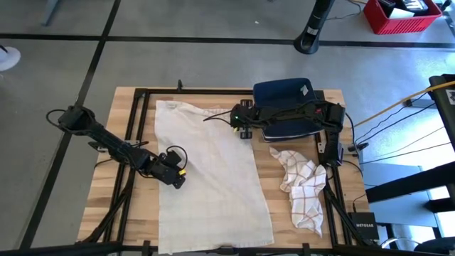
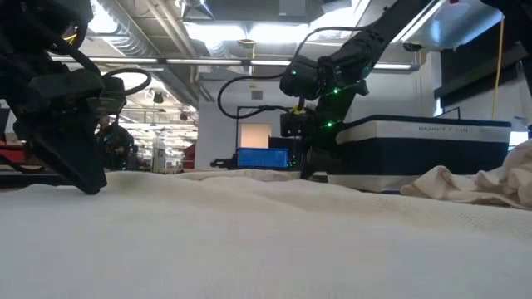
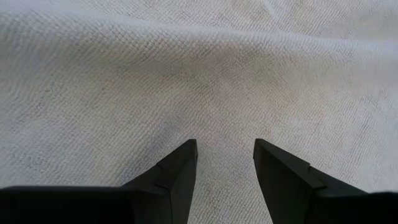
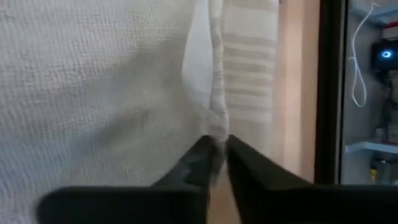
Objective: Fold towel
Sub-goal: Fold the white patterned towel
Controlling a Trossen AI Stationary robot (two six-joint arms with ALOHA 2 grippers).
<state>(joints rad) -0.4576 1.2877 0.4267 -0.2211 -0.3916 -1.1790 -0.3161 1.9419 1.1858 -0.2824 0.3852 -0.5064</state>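
I have the right gripper (image 4: 217, 146) clenched on the towel's (image 1: 206, 171) far right edge. The towel lies flat, long axis running toward the near edge. My left gripper (image 3: 224, 163) rests spread on its left side, gripping nothing.

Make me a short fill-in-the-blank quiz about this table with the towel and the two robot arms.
1. The right gripper has its fingers pinched on the edge of the white ____.
2. The left gripper hovers over the towel with its fingers ____.
3. The crumpled checked cloth lies in front of a dark ____ box.

Answers: towel; open; blue
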